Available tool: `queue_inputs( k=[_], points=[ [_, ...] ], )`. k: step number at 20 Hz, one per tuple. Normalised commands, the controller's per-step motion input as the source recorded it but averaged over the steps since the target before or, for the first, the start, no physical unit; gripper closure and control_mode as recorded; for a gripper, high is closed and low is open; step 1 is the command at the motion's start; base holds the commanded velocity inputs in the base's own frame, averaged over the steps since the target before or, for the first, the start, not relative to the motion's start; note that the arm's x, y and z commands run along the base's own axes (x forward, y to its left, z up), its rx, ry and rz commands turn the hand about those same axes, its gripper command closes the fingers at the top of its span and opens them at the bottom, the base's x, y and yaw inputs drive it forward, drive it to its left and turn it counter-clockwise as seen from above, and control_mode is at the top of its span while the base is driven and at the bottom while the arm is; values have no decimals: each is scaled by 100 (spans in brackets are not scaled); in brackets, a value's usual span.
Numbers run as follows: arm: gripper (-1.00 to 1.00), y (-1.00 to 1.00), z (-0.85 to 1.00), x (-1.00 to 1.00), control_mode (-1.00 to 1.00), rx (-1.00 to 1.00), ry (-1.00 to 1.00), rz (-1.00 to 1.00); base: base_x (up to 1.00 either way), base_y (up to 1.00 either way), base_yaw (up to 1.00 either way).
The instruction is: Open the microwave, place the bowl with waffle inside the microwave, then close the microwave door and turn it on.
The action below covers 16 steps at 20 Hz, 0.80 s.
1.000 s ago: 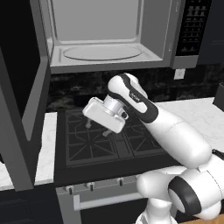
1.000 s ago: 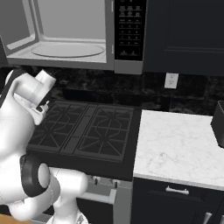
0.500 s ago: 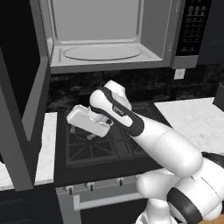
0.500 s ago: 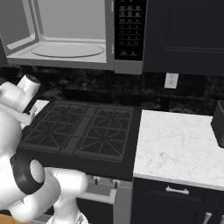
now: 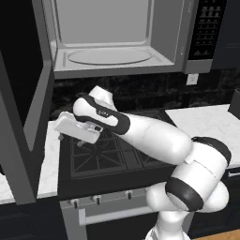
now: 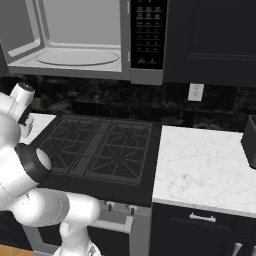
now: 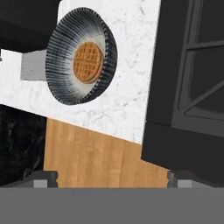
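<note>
The microwave [image 5: 119, 70] hangs above the stove with its cavity and glass turntable [image 5: 110, 56] bare. Its microwave door [image 5: 23, 122] is swung wide open at the left. In the hand view the streaked blue-grey bowl [image 7: 81, 57] sits on the white marble counter [image 7: 131, 87] beside the stove's edge, with the orange-brown waffle [image 7: 87, 61] lying in its bottom. My gripper [image 5: 70, 138] reaches left over the stove's left edge, close to the open door. The gripper [image 7: 111, 178] is open and holds nothing, some way off the bowl.
The black stove [image 6: 95, 145] has raised grates. A marble counter [image 6: 205, 170] lies to its right, with a dark appliance [image 6: 250, 140] at the far edge. The keypad strip [image 6: 147, 35] faces forward. The open door stands as a tall wall left of the arm.
The arm has swung left and down, from above the stove's middle to its left edge near the open door. The jaws have stayed open.
</note>
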Motion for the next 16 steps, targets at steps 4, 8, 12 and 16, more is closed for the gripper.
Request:
queue_inputs(
  k=[4, 8, 12, 16],
  points=[
    [-100, 40, -41, 58, -100, -5, 0, -3, 0, 0, 0],
    [-100, 44, -44, 59, -100, -3, 0, -3, 0, 0, 0],
    [-100, 42, -29, 30, -100, -1, 0, -2, 0, 0, 0],
    [-100, 38, -27, 25, -100, 0, 0, -1, 0, 0, 0]
  ],
)
